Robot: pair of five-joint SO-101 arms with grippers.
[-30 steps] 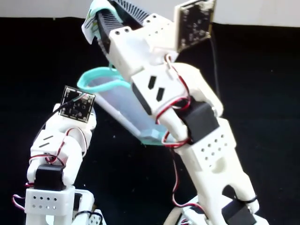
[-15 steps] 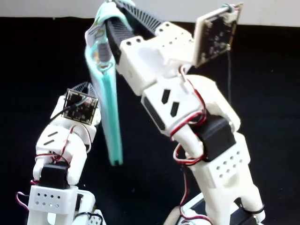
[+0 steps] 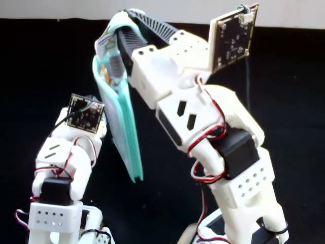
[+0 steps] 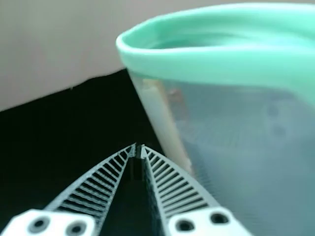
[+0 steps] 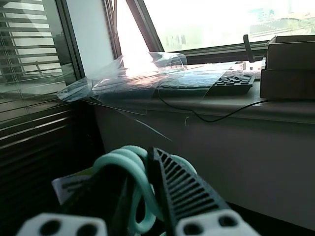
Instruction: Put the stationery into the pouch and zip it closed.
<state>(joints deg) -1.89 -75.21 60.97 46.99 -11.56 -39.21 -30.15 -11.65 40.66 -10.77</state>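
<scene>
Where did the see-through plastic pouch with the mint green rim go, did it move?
Yes. Its top stayed near the white wall strip, but the see-through mint-rimmed pouch swung from sprawling sideways to hanging down from the right gripper.

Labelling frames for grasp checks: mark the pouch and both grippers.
pouch point(image 3: 123, 134): high view, hanging side panel.
right gripper point(image 5: 139, 161): right wrist view, midway between fingertips.
left gripper point(image 4: 136, 147): left wrist view, midway between fingertips.
</scene>
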